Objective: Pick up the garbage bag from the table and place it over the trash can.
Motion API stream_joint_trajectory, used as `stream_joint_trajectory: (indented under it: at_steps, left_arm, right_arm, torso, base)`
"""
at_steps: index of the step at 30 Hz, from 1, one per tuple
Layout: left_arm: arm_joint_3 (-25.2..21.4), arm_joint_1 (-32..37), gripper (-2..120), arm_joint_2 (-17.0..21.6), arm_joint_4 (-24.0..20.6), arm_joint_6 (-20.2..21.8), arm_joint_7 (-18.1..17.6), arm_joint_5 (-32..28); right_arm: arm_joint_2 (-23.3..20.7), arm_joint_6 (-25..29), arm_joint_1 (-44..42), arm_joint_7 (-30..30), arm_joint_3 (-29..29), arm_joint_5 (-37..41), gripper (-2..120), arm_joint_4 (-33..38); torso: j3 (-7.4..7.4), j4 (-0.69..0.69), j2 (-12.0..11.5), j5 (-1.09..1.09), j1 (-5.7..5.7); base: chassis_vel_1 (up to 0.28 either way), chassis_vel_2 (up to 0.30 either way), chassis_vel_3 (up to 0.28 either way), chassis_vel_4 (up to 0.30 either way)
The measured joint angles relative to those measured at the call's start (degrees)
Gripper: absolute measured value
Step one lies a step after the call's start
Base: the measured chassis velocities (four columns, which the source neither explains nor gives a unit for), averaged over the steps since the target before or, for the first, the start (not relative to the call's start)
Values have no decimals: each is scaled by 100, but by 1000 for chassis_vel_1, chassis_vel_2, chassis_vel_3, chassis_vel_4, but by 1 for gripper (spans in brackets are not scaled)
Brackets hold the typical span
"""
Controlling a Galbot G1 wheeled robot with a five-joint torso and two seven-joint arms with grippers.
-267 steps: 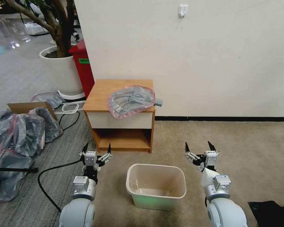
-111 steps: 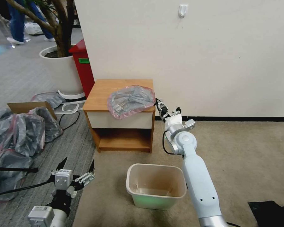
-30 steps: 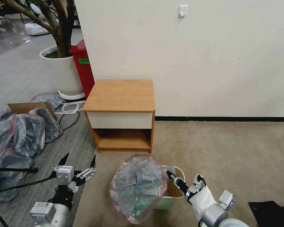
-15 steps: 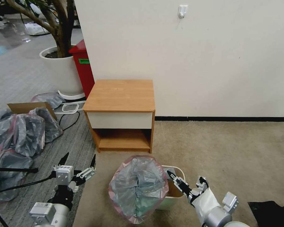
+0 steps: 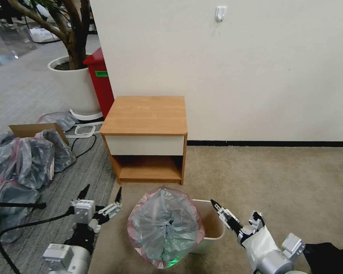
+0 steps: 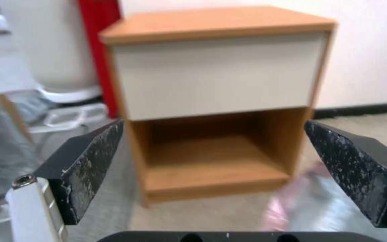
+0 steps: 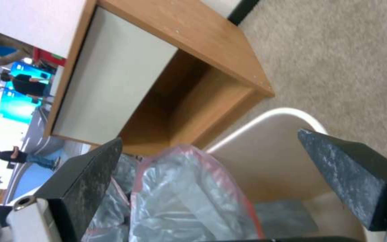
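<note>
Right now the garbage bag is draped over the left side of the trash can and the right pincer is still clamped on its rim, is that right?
Not quite. The garbage bag does drape over the trash can's left side, but the right pincer is open and clear of the rim, as the right wrist view shows.

White wall (image 5: 236,68), beige carpet (image 5: 278,179), potted tree (image 5: 70,76), red bin (image 5: 100,82)
</note>
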Motion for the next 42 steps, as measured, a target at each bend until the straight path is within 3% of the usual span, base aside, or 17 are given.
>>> stream_joint_trajectory:
  at_steps: [6, 9, 13, 17, 19, 25, 42]
  left_arm:
    - [598, -119, 100, 203, 53, 629, -282, 189]
    - [921, -237, 100, 268, 113, 1138, -702, 233]
    - [1137, -339, 97, 307, 208, 1491, -1038, 222]
    - [1329, -476, 90, 335, 312, 1626, -1227, 193]
    - [1527, -586, 79, 346, 370, 1706, -1322, 133]
    - [1851, -814, 60, 317, 532, 1892, -1437, 88]
    - [2500, -1618, 52, 83, 1132, 2558, -1822, -45]
  right_arm:
    - [166, 74, 5, 105, -35, -170, 100, 78]
    - [235, 88, 9, 174, -37, -210, 100, 103]
    - [328, 114, 34, 249, -86, -278, 100, 106]
    - [412, 137, 40, 275, -154, -397, 100, 94]
    - [486, 159, 42, 288, -229, -511, 100, 54]
    - [545, 223, 122, 382, -384, -710, 100, -12]
    - [584, 315, 195, 641, -482, -750, 100, -101]
  torso:
    - [0, 0, 0, 0, 0]
    - [0, 0, 0, 0, 1]
    - [0, 1, 0, 0, 0]
    - [0, 0, 0, 0, 1]
    - [0, 0, 0, 0, 0]
    - [0, 0, 0, 0, 0]
    - [0, 0, 0, 1, 0]
  base:
    - [0, 0, 0, 0]
    - [0, 0, 0, 0]
    - [0, 0, 0, 0]
    - [0, 0, 0, 0]
    - [0, 0, 0, 0]
    - [0, 0, 0, 0]
    - [0, 0, 0, 0]
